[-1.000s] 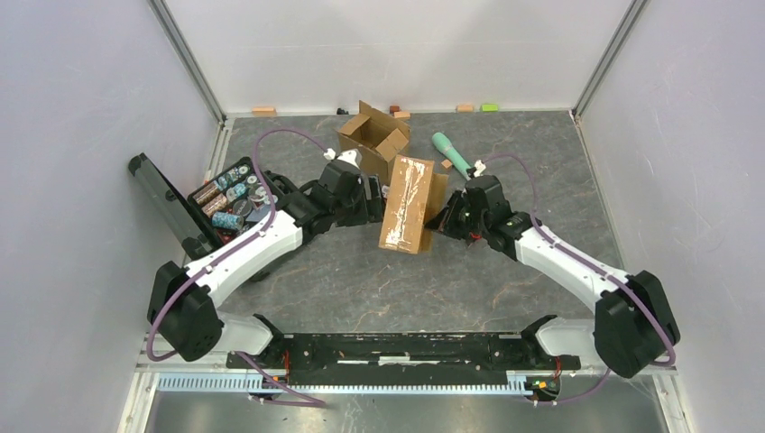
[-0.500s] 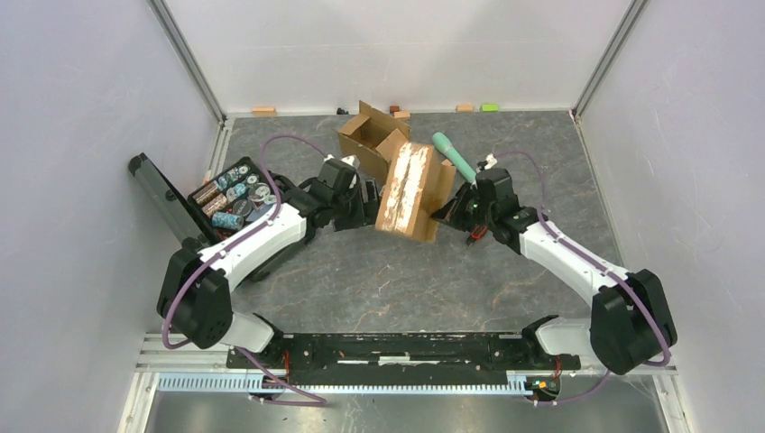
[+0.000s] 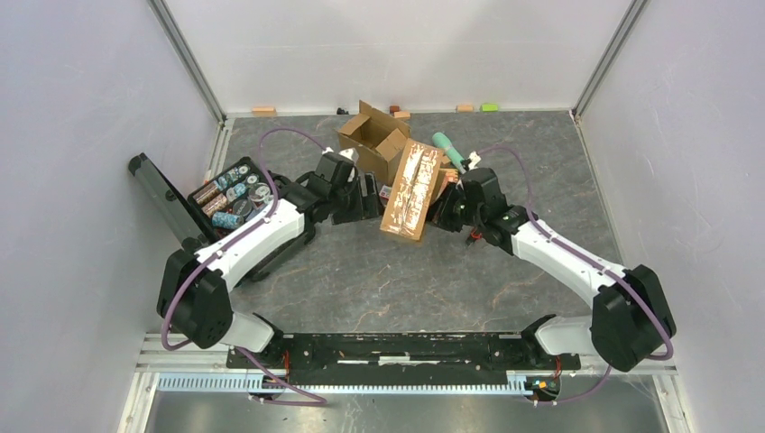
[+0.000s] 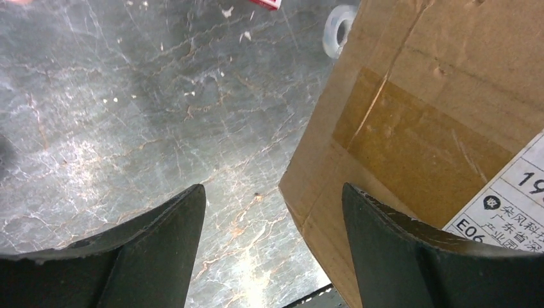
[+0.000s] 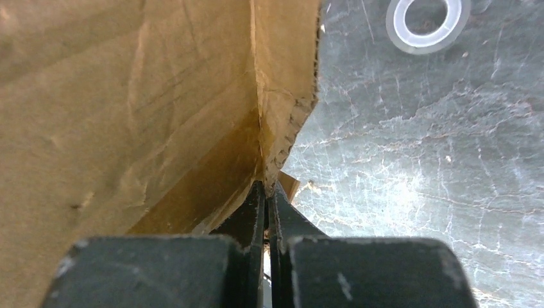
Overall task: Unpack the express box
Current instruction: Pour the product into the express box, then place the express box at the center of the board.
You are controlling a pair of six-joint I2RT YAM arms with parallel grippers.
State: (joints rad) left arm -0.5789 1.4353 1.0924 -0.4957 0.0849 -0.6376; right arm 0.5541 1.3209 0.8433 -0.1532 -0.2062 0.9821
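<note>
The express box [image 3: 410, 189], brown cardboard with clear tape on top, stands tilted on the grey table between both arms. My right gripper [image 3: 448, 209] is at its right side. In the right wrist view this gripper [image 5: 266, 186] is shut on the torn edge of a flap of the box [image 5: 128, 96]. My left gripper [image 3: 370, 197] is at the box's left side and open. In the left wrist view, a corner of the box [image 4: 436, 96], with a white label, reaches into the gap of the left gripper [image 4: 272, 187] beside one finger.
A smaller open cardboard box [image 3: 374, 135] stands behind, with a teal cylinder [image 3: 448, 151] to its right. A black case [image 3: 230, 194] of small items lies open at the left. A clear tape roll [image 5: 423, 19] lies on the table. Small blocks line the back wall.
My right gripper has lifted the box slightly by its flap, keeping it tilted on edge. The left gripper has stayed open beside it.
</note>
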